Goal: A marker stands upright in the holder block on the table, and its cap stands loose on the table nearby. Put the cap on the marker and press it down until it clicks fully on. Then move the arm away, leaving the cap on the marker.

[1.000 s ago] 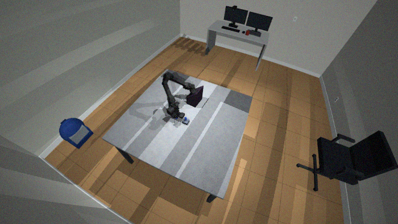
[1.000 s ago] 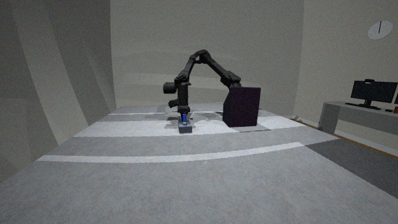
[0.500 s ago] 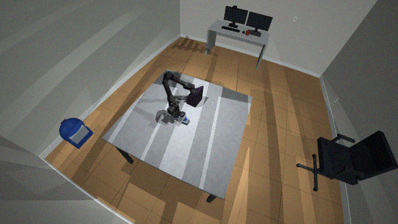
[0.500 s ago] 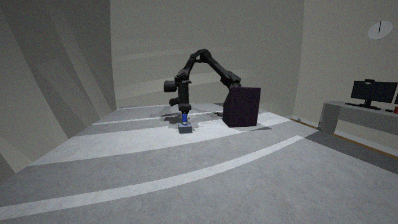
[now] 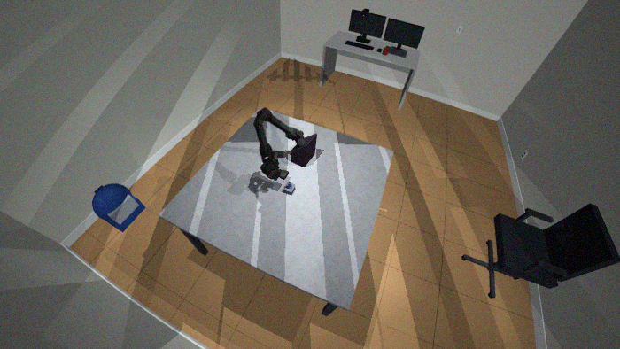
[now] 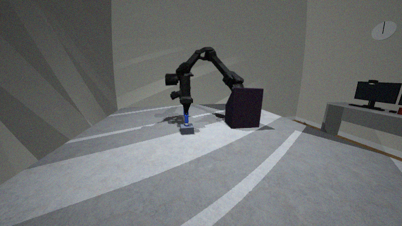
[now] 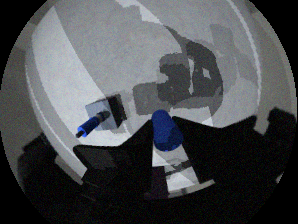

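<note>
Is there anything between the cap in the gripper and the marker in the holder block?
Nothing visible. The gripper is shut on the cap; in the wrist view only bare table separates it from the marker in the holder block.

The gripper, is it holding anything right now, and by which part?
Yes, the gripper is shut on the blue cap, gripping its lower end between the fingers.

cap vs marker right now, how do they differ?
1. Hold: the cap is clamped in the gripper; the marker sits in the holder block, untouched.
2. Place: the cap is between the fingers, while the marker is off to one side in the wrist view, so the cap is not on it.
3. Shape: the cap looks stubby, the marker slimmer.

Shared: both are blue.
</note>
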